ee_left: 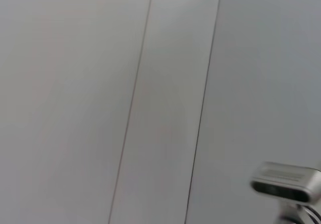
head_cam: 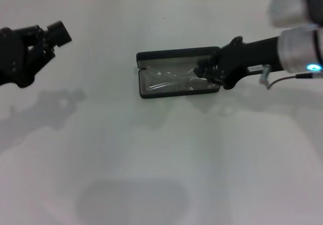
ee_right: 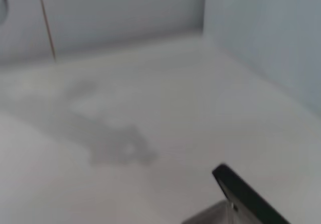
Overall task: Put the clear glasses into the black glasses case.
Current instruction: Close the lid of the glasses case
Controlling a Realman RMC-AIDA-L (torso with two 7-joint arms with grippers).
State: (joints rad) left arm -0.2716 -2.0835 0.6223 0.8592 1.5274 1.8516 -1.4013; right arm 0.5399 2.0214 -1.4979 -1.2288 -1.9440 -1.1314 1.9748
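The black glasses case [head_cam: 176,52] lies open in the middle of the white table, its lid folded back on the far side. Inside its light grey tray lie the clear glasses [head_cam: 173,79], stretched along the case. My right gripper [head_cam: 206,72] reaches in from the right and sits over the right end of the case, at the end of the glasses. In the right wrist view only a black edge of the case [ee_right: 247,195] and a bit of its grey lining show. My left gripper [head_cam: 53,36] hangs above the far left of the table, away from the case.
White table [head_cam: 161,159] stretches on all sides of the case, with a wall seam at the back. The left wrist view shows pale wall panels and a silver camera housing [ee_left: 285,182].
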